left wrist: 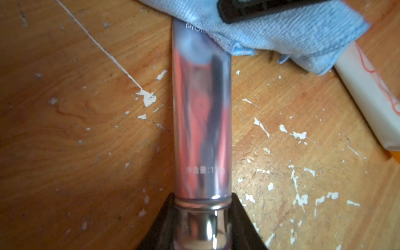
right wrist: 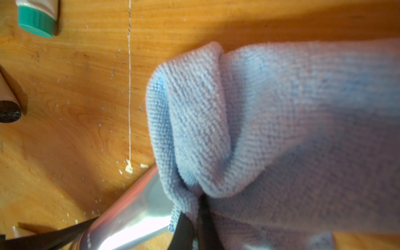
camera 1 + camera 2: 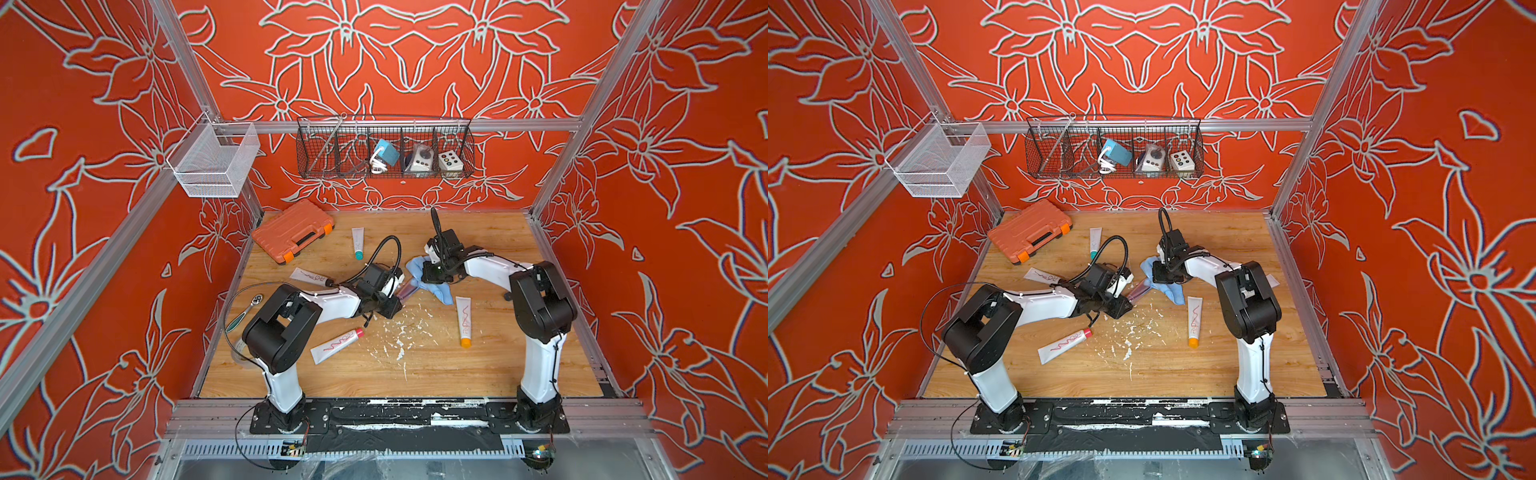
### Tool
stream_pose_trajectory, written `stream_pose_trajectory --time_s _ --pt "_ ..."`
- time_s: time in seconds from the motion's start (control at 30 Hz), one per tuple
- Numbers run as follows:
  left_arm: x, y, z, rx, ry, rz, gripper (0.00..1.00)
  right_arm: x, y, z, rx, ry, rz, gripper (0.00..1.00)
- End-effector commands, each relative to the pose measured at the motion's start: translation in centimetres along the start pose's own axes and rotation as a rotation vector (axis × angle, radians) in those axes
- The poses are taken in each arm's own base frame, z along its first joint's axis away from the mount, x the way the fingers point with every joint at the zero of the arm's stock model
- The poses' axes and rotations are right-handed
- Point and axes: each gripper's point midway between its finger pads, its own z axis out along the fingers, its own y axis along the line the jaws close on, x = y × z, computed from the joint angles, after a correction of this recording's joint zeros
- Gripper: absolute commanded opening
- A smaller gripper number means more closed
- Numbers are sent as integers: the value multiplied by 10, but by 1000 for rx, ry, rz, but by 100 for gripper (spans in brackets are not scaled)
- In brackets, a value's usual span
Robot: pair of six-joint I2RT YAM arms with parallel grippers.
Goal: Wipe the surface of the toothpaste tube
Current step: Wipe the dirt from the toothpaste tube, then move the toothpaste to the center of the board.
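A shiny silver-purple toothpaste tube (image 1: 201,119) lies low over the wooden table, mid-table in both top views (image 3: 406,289) (image 3: 1139,289). My left gripper (image 1: 202,197) is shut on its chrome cap end; in a top view it sits at the tube's near left end (image 3: 397,300). A blue cloth (image 2: 281,129) hangs bunched from my right gripper (image 2: 195,208), which is shut on it. The cloth (image 1: 270,32) drapes over the tube's far end, and the tube's tail is hidden under it. In a top view the right gripper (image 3: 432,274) stands just right of the tube, on the cloth (image 3: 442,293).
Other tubes lie around: teal-capped (image 3: 358,241), black-capped (image 3: 311,276), pink-capped (image 3: 336,345), orange-capped (image 3: 464,321). An orange tool case (image 3: 293,230) sits back left and a ratchet (image 3: 245,311) lies by the left edge. White flecks (image 3: 399,336) dot the table.
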Motion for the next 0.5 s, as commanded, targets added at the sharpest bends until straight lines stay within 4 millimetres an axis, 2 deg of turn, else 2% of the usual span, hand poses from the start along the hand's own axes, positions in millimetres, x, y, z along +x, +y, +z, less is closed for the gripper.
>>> stream_pose_trajectory --time_s 0.0,0.23,0.47 --pt "-16 -1 -10 -11 -71 -15 9 -5 11 -37 2 -18 -27 0" --pt "-21 16 -11 -111 -98 -85 9 -11 38 -111 -45 -135 -78 0" --pt "-42 42 -9 -221 -114 -200 8 -1 54 -174 -73 -262 -99 0"
